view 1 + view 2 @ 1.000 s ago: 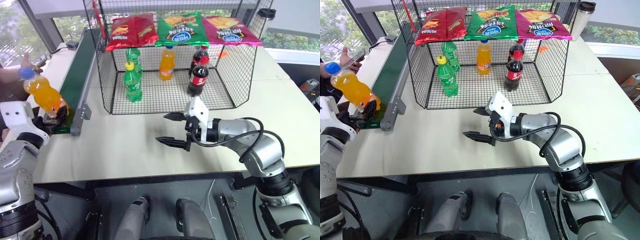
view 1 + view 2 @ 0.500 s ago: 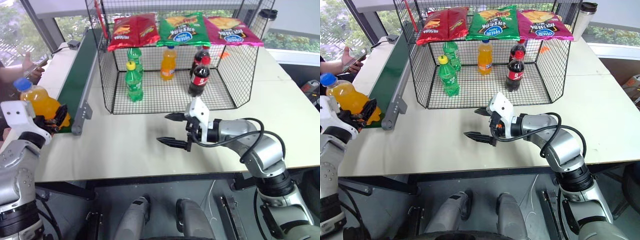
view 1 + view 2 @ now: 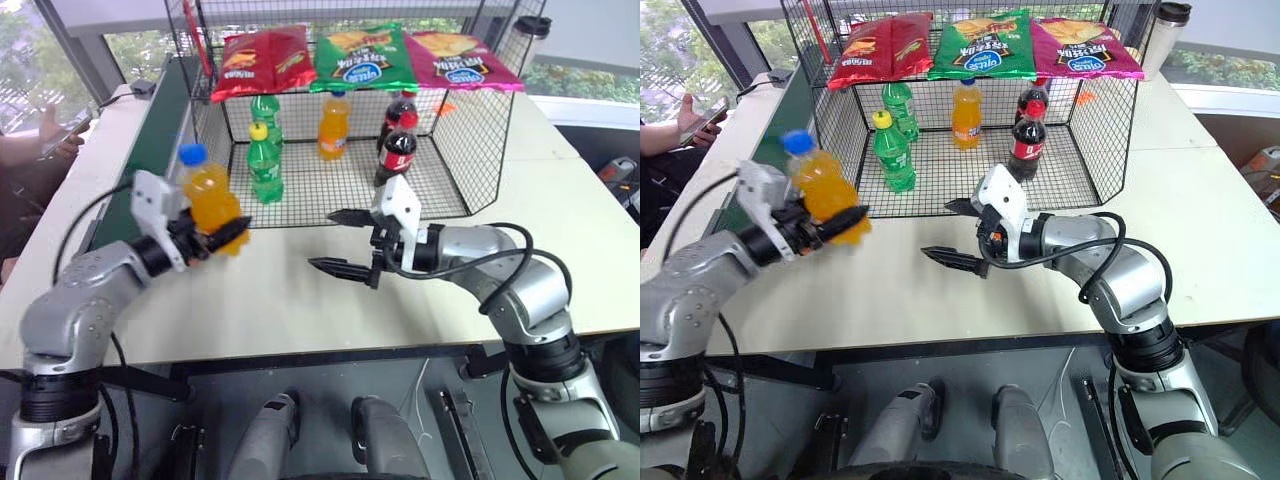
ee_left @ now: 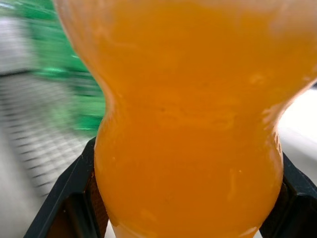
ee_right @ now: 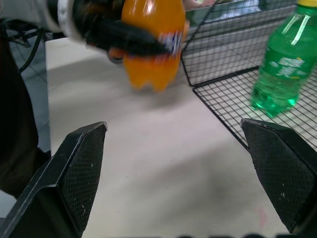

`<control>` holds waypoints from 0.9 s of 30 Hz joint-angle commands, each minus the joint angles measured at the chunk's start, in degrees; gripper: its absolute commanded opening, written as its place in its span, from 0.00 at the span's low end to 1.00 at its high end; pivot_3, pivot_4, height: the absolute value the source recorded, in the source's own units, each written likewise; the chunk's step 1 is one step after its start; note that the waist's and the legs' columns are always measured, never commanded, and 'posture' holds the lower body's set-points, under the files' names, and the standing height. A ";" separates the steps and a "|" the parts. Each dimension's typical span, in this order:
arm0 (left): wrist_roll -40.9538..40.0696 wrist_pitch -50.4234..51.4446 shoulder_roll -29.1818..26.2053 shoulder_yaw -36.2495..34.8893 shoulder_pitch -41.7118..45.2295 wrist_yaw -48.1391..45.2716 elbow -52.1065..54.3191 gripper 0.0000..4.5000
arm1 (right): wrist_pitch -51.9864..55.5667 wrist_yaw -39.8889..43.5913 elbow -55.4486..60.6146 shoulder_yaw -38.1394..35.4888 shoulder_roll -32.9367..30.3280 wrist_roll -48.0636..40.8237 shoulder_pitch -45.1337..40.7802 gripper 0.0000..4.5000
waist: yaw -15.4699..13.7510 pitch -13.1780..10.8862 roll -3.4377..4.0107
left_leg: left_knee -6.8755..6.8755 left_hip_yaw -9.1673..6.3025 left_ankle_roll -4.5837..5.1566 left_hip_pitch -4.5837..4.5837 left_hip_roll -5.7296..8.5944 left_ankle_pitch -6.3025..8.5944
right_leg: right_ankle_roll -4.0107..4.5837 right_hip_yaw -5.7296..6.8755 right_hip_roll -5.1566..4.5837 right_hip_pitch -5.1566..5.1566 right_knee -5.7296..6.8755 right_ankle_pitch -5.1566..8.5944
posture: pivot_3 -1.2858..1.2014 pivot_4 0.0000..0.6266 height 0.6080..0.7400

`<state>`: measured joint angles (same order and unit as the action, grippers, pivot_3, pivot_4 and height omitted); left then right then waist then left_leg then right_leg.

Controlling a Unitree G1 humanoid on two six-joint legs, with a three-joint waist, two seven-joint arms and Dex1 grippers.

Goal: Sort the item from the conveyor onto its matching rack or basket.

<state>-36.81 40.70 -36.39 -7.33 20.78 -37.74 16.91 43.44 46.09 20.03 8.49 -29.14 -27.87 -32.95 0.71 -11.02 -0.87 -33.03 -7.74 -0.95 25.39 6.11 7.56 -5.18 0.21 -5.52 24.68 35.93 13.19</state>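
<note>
Left hand (image 3: pixel 222 238) is clamped tight around the small clear plastic bottle of orange soda with the blue screw cap (image 3: pixel 209 194), holding it up off the pale desk (image 3: pixel 290 305), just in front of the big black wire-mesh cage (image 3: pixel 455 150) and beside the long dark-green conveyor belt (image 3: pixel 160 140). Right hand (image 3: pixel 335 241) hovers over the desk near the cage front, black fingers spread wide and empty, pointing at the bottle.
</note>
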 commanded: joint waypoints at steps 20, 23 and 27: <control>12.09 -12.93 11.27 17.87 8.96 -12.81 -8.65 0.66 | -0.15 -1.81 0.54 0.59 1.98 -0.22 -2.79 1.00 | 0.06 -0.01 0.02 | 0.00 0.02 0.04 0.00 0.02 -0.01 | -0.03 -0.01 -0.01 0.00 0.01 0.00 | 0.52 0.24 0.99; 12.28 -12.46 11.88 17.95 8.83 -12.86 -8.00 0.66 | -0.70 -2.11 -0.36 0.91 2.74 0.15 -3.36 1.00 | -0.01 -0.01 0.02 | -0.01 0.02 0.08 0.00 0.01 -0.04 | -0.03 -0.01 0.00 0.01 0.03 0.00 | 0.52 0.24 0.99; 12.20 -12.01 12.02 18.07 8.08 -12.86 -6.95 0.66 | -1.76 -2.14 -1.78 1.12 3.69 0.67 -4.30 1.00 | 0.00 -0.01 0.02 | -0.04 0.02 0.11 -0.01 0.02 -0.06 | -0.04 -0.01 0.01 0.00 0.04 -0.01 | 0.52 0.24 0.99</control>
<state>-24.23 29.61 -24.58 11.58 28.15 -50.20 6.85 43.09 44.06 17.72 10.30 -25.87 -27.22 -35.40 0.71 -11.04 -0.85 -33.07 -7.72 -0.84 25.39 6.13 7.50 -5.21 0.20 -5.51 24.69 35.97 13.18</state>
